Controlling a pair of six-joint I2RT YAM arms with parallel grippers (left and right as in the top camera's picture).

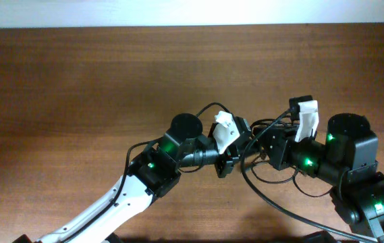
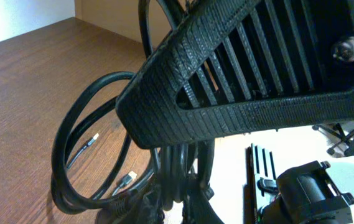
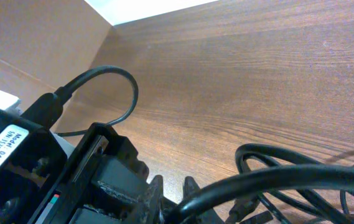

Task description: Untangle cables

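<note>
left gripper (image 1: 224, 164): jaws clenched on cables (image 2: 177, 163) | right gripper (image 3: 173, 190): cannot tell if jaws are clenched or released | cables loop above tabletop (image 1: 77, 81)

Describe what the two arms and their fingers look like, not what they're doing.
The left arm has a long white link, then blocky black joints lit green. The right arm is black, also lit green. Each wrist carries a white piece. The left finger is ribbed black plastic; the right wrist view shows a white printed label and a looping thick black wire.
</note>
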